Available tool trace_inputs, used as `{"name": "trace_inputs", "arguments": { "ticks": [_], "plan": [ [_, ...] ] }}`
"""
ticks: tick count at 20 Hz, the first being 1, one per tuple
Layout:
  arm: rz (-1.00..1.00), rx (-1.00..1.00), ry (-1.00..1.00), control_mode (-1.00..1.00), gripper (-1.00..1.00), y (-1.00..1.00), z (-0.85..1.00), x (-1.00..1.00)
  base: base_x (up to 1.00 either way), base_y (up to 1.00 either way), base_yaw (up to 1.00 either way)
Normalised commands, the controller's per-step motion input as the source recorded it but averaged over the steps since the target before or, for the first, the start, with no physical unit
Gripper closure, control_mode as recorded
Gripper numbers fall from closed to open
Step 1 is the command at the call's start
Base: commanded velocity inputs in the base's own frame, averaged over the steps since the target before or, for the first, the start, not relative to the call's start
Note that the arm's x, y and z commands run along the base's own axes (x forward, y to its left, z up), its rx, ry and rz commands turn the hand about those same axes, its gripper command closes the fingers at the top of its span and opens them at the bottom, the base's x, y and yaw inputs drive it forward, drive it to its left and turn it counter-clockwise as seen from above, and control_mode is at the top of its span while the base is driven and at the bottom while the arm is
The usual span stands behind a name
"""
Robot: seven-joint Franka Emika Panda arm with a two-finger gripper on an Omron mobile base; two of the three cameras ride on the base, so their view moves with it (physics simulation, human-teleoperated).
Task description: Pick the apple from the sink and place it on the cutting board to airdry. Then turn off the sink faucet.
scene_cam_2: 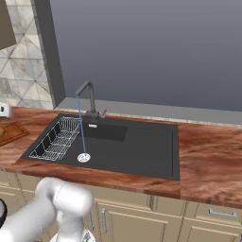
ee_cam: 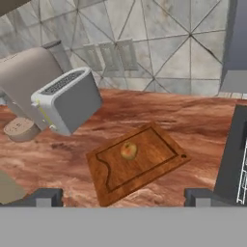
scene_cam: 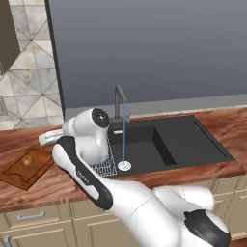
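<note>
While the fingers stand wide apart and hold nothing above the wooden worktop, the nearest item beneath them is the cutting board, reddish-brown with a darker rim, lying flat. Apple: small, orange-yellow, resting on the board near its middle. Toaster: white, on the worktop beyond the board, apart from it. Sink: black basin set into the worktop beside the board, with a white wire rack in it. Faucet: dark grey, upright at the sink's back edge; a thin blue stream of water falls from its spout onto the white drain strainer.
</note>
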Motion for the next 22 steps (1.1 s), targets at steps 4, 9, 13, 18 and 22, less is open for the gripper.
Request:
{"name": "trace_inputs", "arguments": {
  "ticks": [4, 9, 13, 18, 22],
  "plan": [
    [-0.03, 0.21, -0.06, -1.0, -1.0, -0.45, 0.59, -0.86, 0.0, 0.0, 0.0],
    [-0.02, 0.14, 0.06, -1.0, -1.0, -0.18, 0.95, -0.77, 0.0, 0.0, 0.0],
    [0.0, 0.06, 0.18, -1.0, -1.0, -0.07, 1.0, -0.6, 0.0, 0.0, 0.0],
    [0.0, 0.0, 0.17, -1.0, -1.0, -0.39, 0.91, -0.62, 0.0, 0.0, 0.0],
    [0.02, -0.05, 0.0, -1.0, -1.0, -0.73, 0.39, -0.74, 0.0, 0.0, 0.0]
  ]
}}
